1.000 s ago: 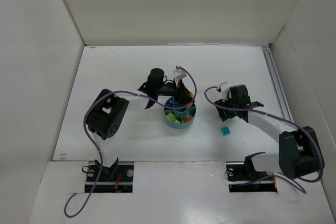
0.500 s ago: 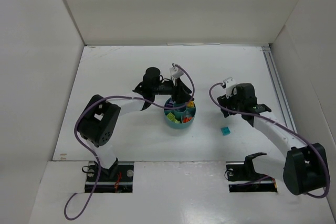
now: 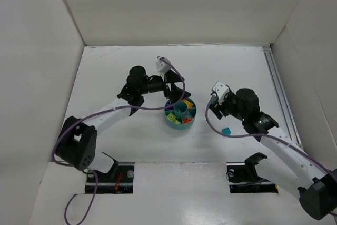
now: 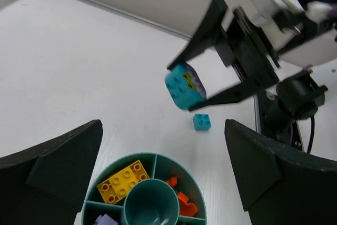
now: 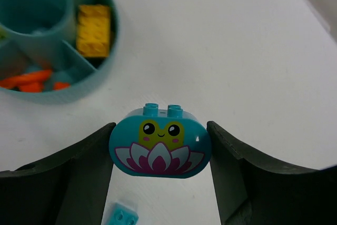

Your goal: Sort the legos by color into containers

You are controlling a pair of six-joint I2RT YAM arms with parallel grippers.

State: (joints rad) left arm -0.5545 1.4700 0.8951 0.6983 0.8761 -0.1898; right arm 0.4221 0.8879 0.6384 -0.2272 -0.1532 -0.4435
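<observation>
1. White tabletop boxed in by plain white walls, both arms reaching in from the near edge.
2. Round teal dish sits roughly mid-table, between the two grippers.
3. Left gripper hangs over the far-left side of the dish with its fingers spread wide and nothing between them. From its wrist cam you look out across the table, with the dish low in view between the two black fingers.
4. Right gripper is pinching a rounded teal brick with a little frog-on-a-lotus print, studs pointing to the top of the wrist view. It's held in the air off to the right of the dish, over bare table, not above any compartment.
5. A second, small teal brick lies loose on the table to the right of the dish, near the right gripper and well apart from the dish.
6. Inside the dish: a yellow brick lies flat in one wedge, orange pieces are in the next wedge over, something purple is in another, and yellow-green bits are on the left side.
7. Centre cup looks empty from the left wrist view, though I can't see all the way to the bottom.
</observation>
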